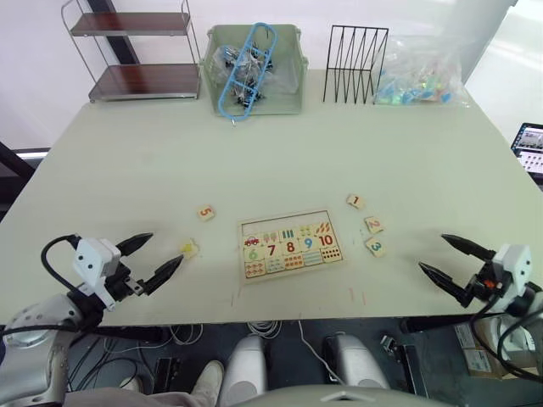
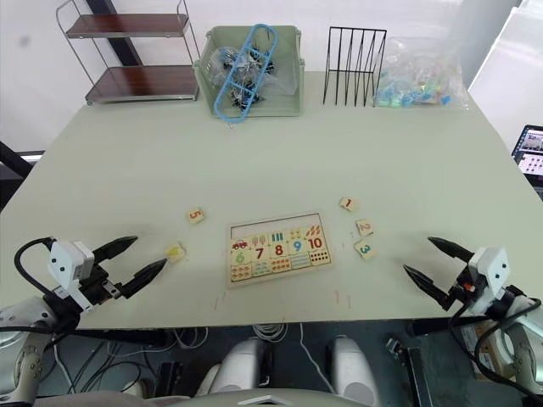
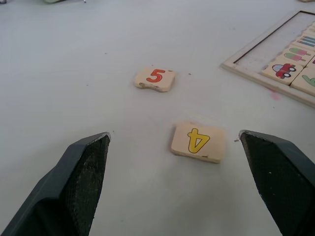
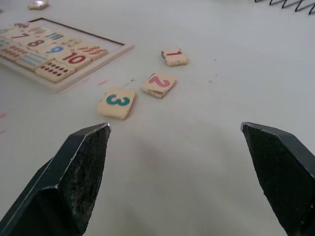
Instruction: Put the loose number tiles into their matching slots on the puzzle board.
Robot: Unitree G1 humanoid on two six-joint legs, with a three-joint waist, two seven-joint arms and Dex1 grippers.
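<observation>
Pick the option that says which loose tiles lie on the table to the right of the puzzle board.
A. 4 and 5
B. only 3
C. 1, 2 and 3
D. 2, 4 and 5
C: tile 1, tile 2 and tile 3 lie right of the puzzle board, near the right tool; tile 4 and tile 5 lie left of it.

We see a matt, smooth pale worktop (image 1: pixel 254 161) carrying a pale wooden board (image 1: pixel 291 247) and small pale wooden tiles (image 3: pixel 198 142) with chipped edges. At the back stand a black wire rack (image 1: pixel 355 52), a shelf (image 1: pixel 136 51) of thin metal rods with dark wood-look boards, and a glossy clear plastic bag (image 1: pixel 420 72).
</observation>
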